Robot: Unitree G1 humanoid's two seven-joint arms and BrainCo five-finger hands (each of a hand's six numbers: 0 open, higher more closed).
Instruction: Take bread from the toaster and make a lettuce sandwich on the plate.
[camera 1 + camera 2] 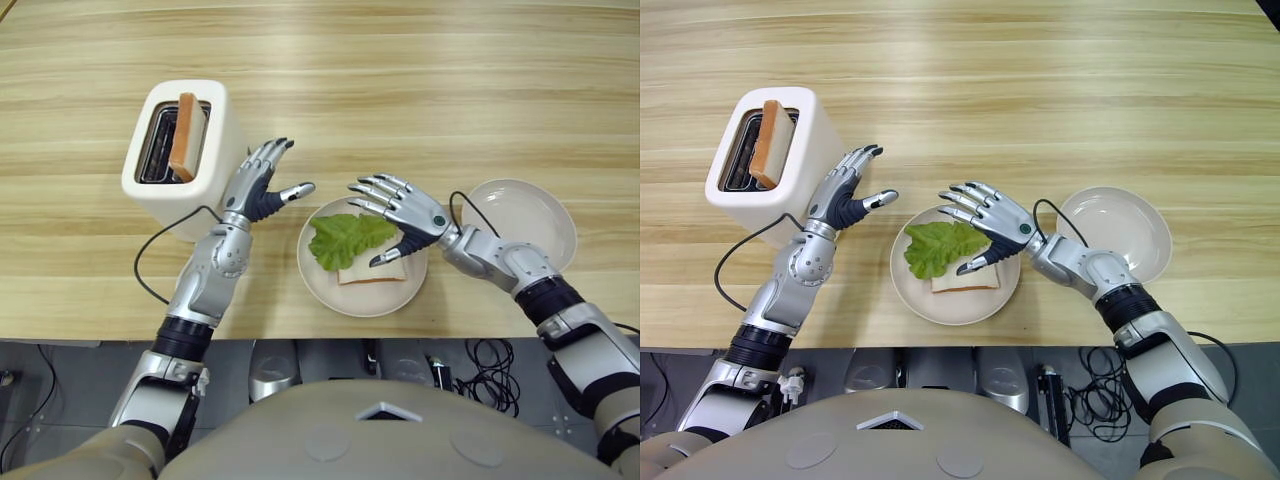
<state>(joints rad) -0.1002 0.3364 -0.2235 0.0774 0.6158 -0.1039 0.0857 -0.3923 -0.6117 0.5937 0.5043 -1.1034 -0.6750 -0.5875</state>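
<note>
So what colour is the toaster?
The toaster is cream-white, clearest in the left eye view.

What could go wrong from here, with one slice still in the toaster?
The open right hand hangs close over the lettuce and could drag it off the bread on the plate.
The cable of the left hand loops beside the left arm; a reach with the left hand for the leaning slice might snag it.

No writing, label, brand mark, number or sign clear enough to read: none on the toaster (222, 135), none on the plate (365, 305), none on the second dish (525, 220), none on the wooden surface (420, 80).
</note>
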